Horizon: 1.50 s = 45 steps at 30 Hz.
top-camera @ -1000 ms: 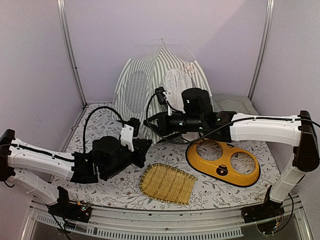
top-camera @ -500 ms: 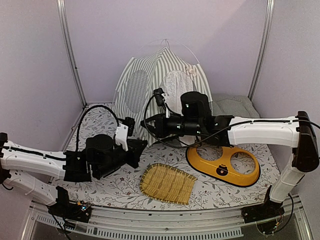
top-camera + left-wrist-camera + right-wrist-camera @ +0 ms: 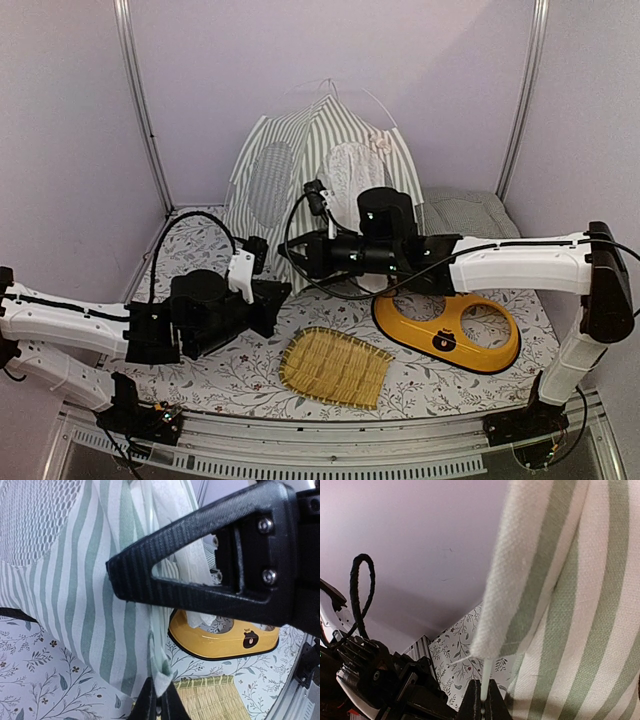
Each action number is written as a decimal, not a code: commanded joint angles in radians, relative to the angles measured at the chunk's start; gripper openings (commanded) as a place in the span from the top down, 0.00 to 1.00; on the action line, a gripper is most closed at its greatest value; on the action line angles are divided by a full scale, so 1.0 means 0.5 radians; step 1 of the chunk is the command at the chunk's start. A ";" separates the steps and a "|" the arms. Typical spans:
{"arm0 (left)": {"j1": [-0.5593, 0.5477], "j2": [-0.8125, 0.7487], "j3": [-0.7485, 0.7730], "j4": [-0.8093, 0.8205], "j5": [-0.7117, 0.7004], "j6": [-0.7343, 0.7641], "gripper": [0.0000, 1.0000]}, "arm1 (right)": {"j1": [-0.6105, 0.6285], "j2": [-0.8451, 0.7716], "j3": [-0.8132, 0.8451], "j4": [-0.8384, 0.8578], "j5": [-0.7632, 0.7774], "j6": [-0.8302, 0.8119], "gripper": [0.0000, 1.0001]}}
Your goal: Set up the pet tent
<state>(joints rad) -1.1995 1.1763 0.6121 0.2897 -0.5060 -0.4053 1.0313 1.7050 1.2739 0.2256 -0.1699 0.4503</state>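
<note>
The pet tent (image 3: 300, 160), grey-green and white striped with round mesh windows and a lace curtain, stands at the back centre, its thin white poles arching over the top. My left gripper (image 3: 284, 293) is at the tent's front lower edge; in the left wrist view it (image 3: 160, 702) is shut on a corner of the striped fabric (image 3: 100, 610). My right gripper (image 3: 297, 256) is just above it; in the right wrist view it (image 3: 483, 702) is shut on a thin white pole (image 3: 485, 680) coming out of the fabric sleeve (image 3: 520, 590).
A yellow two-hole bowl stand (image 3: 446, 325) lies right of centre, a bamboo mat (image 3: 334, 366) to the left of it, a little nearer the front. A checked cushion (image 3: 465, 212) lies at the back right. Walls and metal posts (image 3: 140, 110) close in both sides.
My left arm has drawn back to the left with the fabric corner. My right gripper has moved slightly left and down with the pole. The tent's top has shifted a little right.
</note>
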 commanded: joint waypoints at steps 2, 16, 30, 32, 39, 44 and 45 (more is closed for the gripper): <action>0.018 -0.076 0.013 0.029 -0.001 0.009 0.98 | -0.040 0.064 -0.043 -0.001 0.141 -0.070 1.00; 0.045 -0.101 0.052 0.038 0.023 0.039 0.96 | -0.024 0.112 -0.048 0.009 0.138 -0.065 1.00; 0.076 -0.098 0.040 0.036 0.034 -0.002 0.94 | -0.016 0.106 -0.051 0.009 0.125 -0.069 1.00; 0.079 -0.100 0.040 0.017 0.009 -0.016 0.94 | -0.015 0.101 -0.051 0.009 0.127 -0.067 1.00; 0.111 -0.132 0.037 -0.075 -0.064 -0.111 0.93 | -0.007 0.100 -0.051 0.006 0.112 -0.066 1.00; 0.142 -0.149 0.029 -0.117 -0.068 -0.163 0.90 | -0.007 0.081 -0.043 -0.020 0.103 -0.054 0.90; 0.147 -0.152 0.028 -0.126 -0.069 -0.174 0.90 | -0.007 0.072 -0.043 -0.026 0.105 -0.050 0.85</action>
<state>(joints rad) -1.1469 1.1183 0.6144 0.2550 -0.5255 -0.4595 1.0256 1.7519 1.2533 0.2043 -0.1249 0.4259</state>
